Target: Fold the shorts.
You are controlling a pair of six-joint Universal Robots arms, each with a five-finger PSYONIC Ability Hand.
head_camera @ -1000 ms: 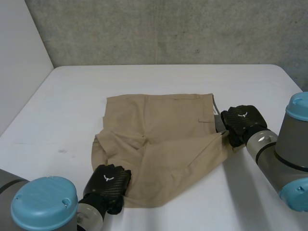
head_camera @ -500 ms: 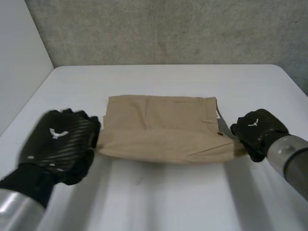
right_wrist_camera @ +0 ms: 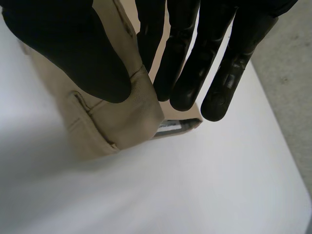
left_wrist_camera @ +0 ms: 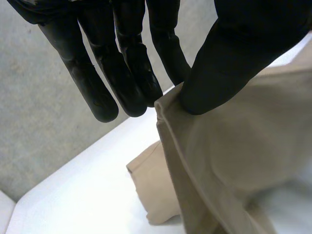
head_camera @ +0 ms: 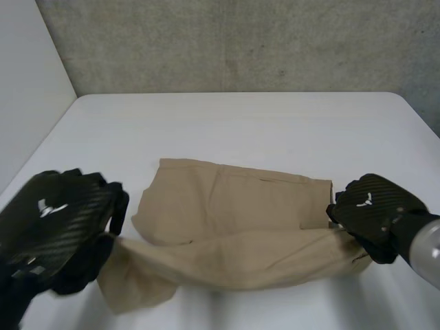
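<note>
On the white table (head_camera: 240, 117), toward the robot's side, the tan shorts (head_camera: 234, 206) are lying folded lengthwise and stretching between the two hands. The far layer is resting flat on the table. The near fold is sagging in the middle and bunching loosely at its left end.

The left hand (head_camera: 58, 223) is gripping the left end of the shorts. In the left wrist view its thumb (left_wrist_camera: 229, 63) is pressing the cloth's edge against the fingers (left_wrist_camera: 131, 83), and the cloth is hanging down from that pinch.

The right hand (head_camera: 375, 213) is gripping the right end, at the waistband corner. In the right wrist view its thumb is clamping that corner against the fingers.

A small pale label (right_wrist_camera: 170, 126) is peeking out inside the waistband, just beside the right hand's fingertips.
</note>
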